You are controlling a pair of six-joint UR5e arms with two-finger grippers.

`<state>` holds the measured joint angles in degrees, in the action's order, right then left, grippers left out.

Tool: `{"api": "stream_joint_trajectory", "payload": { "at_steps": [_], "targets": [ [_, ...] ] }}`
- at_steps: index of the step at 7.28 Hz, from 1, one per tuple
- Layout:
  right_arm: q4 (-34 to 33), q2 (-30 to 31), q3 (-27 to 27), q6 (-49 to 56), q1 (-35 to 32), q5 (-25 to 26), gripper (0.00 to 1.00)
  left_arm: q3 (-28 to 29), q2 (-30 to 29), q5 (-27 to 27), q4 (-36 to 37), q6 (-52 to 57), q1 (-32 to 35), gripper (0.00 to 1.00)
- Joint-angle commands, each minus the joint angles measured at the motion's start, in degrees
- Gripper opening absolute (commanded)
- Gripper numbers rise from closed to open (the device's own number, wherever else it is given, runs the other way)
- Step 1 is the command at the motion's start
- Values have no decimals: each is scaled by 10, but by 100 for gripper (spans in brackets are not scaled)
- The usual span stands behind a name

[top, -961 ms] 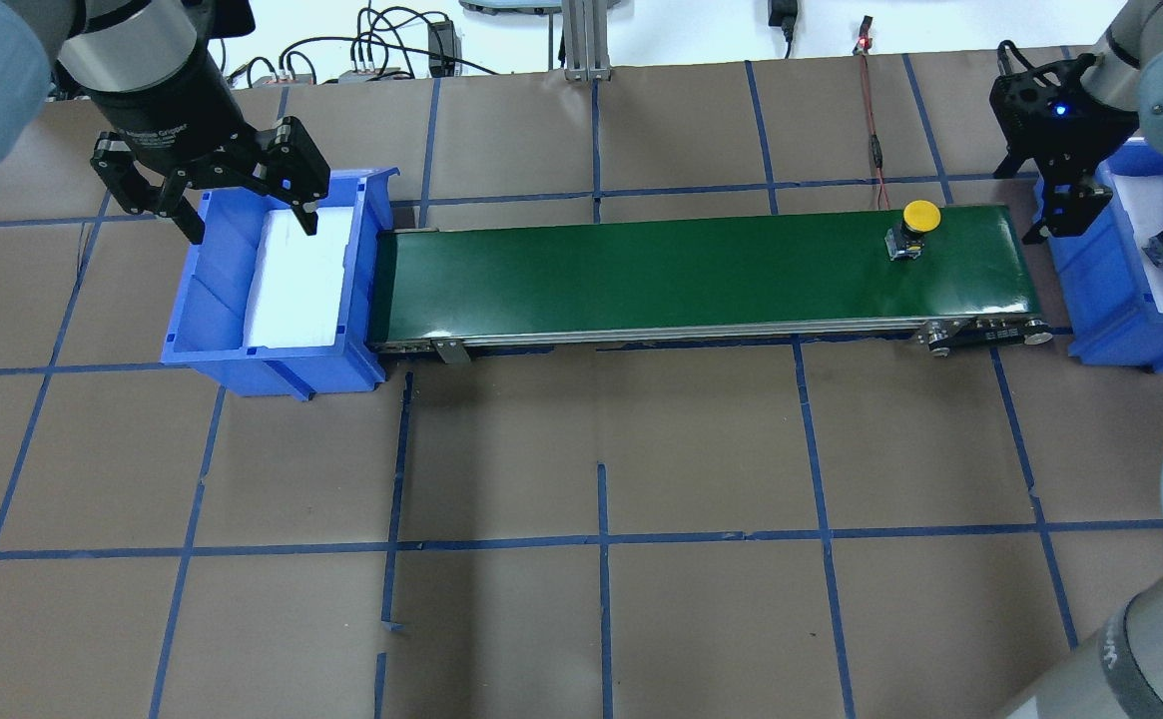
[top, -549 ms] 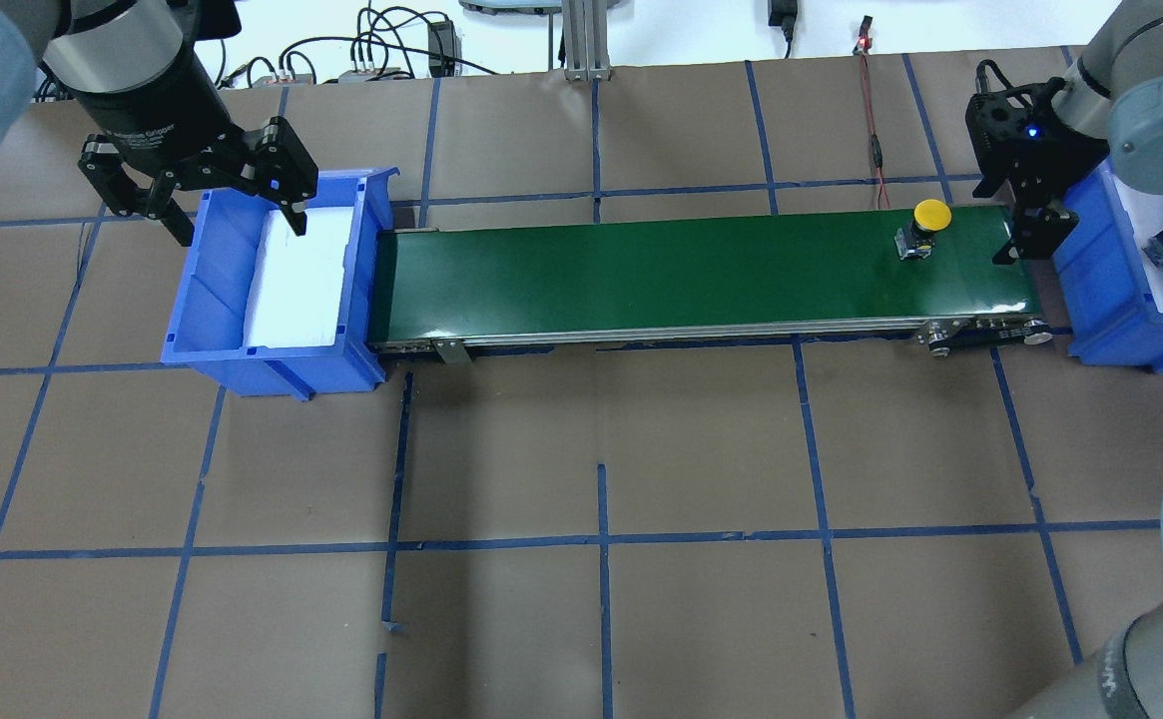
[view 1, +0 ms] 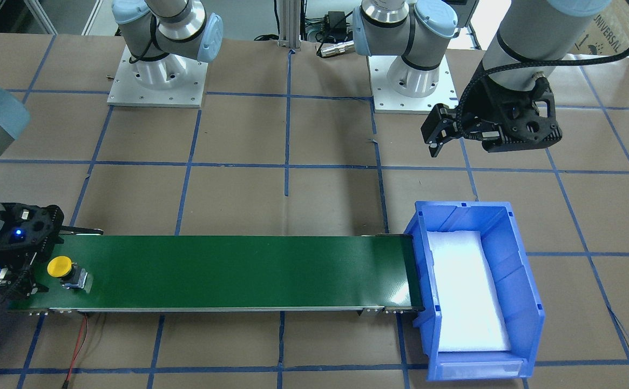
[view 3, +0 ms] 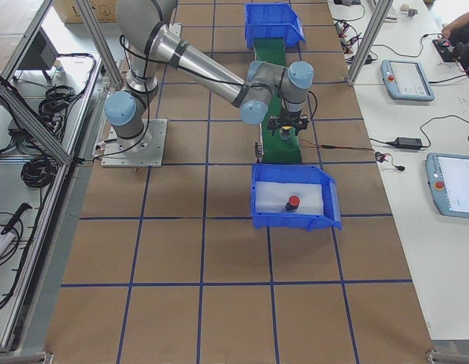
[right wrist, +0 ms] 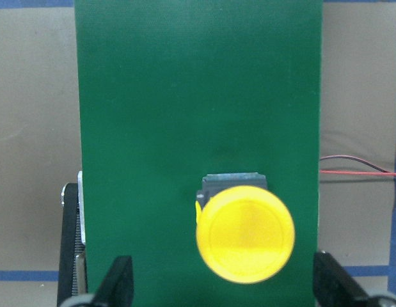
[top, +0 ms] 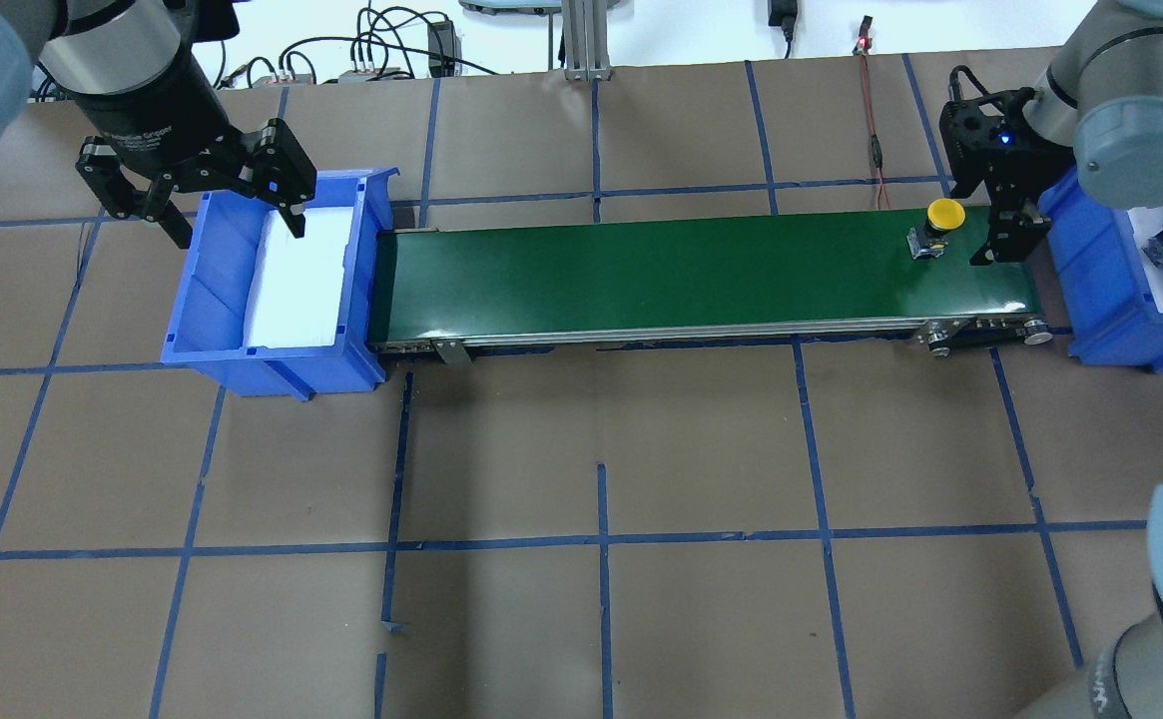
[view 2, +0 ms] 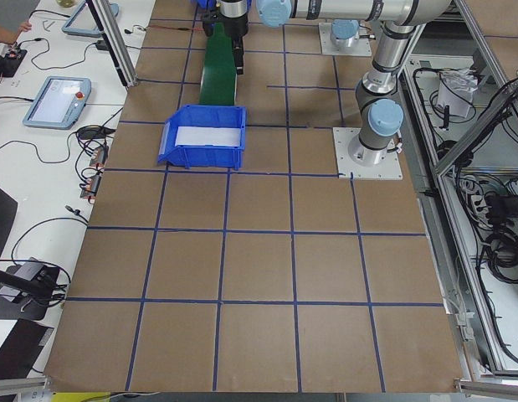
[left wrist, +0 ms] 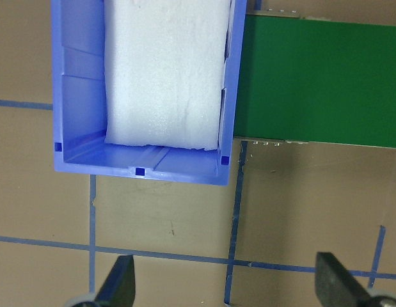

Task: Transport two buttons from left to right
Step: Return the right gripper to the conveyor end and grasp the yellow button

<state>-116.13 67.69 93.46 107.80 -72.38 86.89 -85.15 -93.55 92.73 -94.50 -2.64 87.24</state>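
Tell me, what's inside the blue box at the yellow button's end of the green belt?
The blue box holds a white foam pad with the red button on it. Nothing else shows. Whatever is under the foam is covered.

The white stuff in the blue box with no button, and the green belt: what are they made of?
The white pad looks like soft packing foam: matte, slightly wrinkled, ragged at its edge. The blue box looks like hard moulded plastic: smooth ribbed walls with slight sheen. The green belt is probably rubber or coated fabric: glossy reflections, faint woven texture up close.
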Motion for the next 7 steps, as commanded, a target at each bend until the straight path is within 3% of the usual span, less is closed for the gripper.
{"api": "stream_joint_trajectory", "payload": {
  "at_steps": [1, 2, 3, 4, 7],
  "targets": [
    [-14, -5, 0, 16, -6, 1, 89, 0, 0, 0, 0, 0, 0, 100],
    [-29, -7, 2, 34, -6, 6, 55, 0, 0, 0, 0, 0, 0, 100],
    [-48, -7, 2, 36, -6, 8, 29, 0, 0, 0, 1, 0, -1, 100],
    [-49, -6, 1, 35, -6, 7, 20, 0, 0, 0, 0, 0, 0, 100],
    [-40, 3, -10, 42, 0, 7, 13, 0, 0, 0, -1, 0, -1, 100]
  ]
}}
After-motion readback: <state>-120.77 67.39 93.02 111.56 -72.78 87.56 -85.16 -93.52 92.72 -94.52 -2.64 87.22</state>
